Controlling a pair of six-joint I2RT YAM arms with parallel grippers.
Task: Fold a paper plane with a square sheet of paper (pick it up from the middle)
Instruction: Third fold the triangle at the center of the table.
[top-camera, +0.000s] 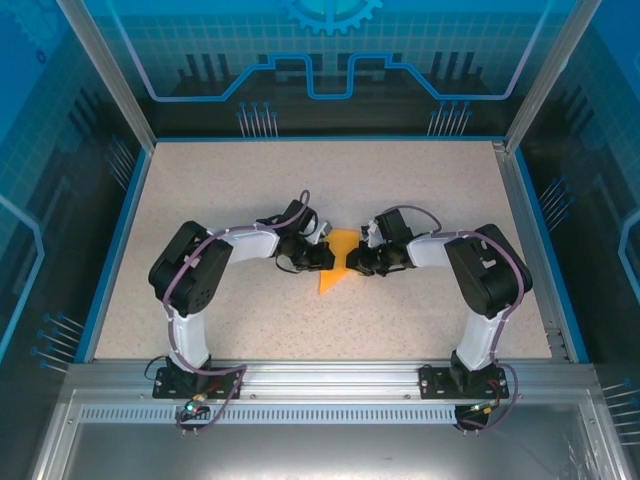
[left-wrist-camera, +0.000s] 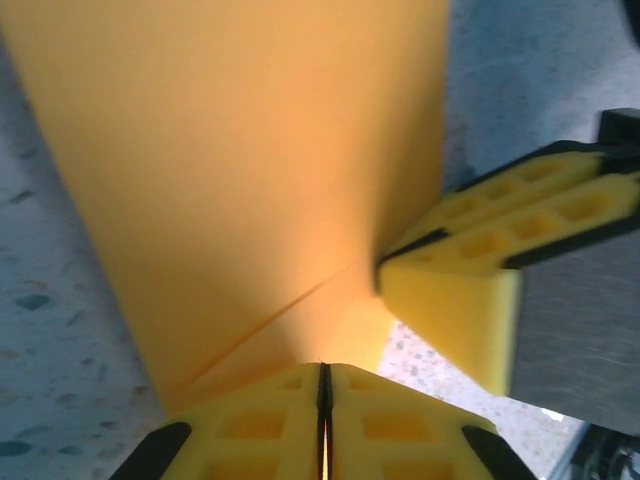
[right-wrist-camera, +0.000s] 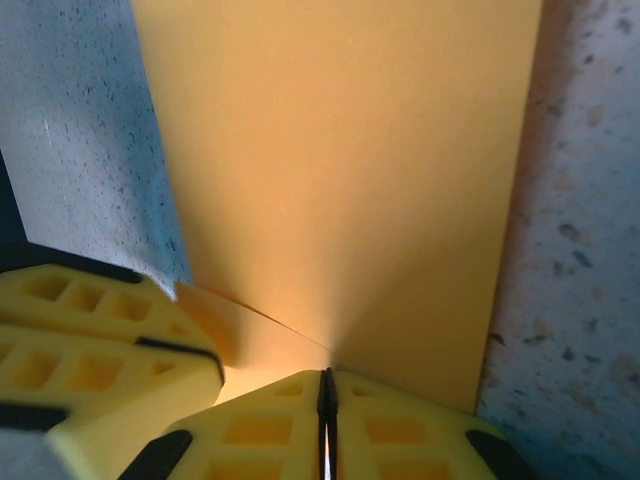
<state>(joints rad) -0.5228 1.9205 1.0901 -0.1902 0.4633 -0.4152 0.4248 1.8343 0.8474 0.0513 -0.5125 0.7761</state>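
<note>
pinching from the left, the left gripper (left-wrist-camera: 323, 378) is clamped shut on the edge of the orange sheet (top-camera: 337, 270), which lies partly folded at the middle of the table (top-camera: 430, 190) between both arms. just beside it, the right gripper (right-wrist-camera: 326, 382) is clenched on the same edge. any uneven or opposing pull would likely tear the thin paper or skew its crease.

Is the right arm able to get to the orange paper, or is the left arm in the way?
Yes, it seems so: the right gripper is pinching the paper at its edge. The left gripper pinches close beside it and does not look to block it.
</note>
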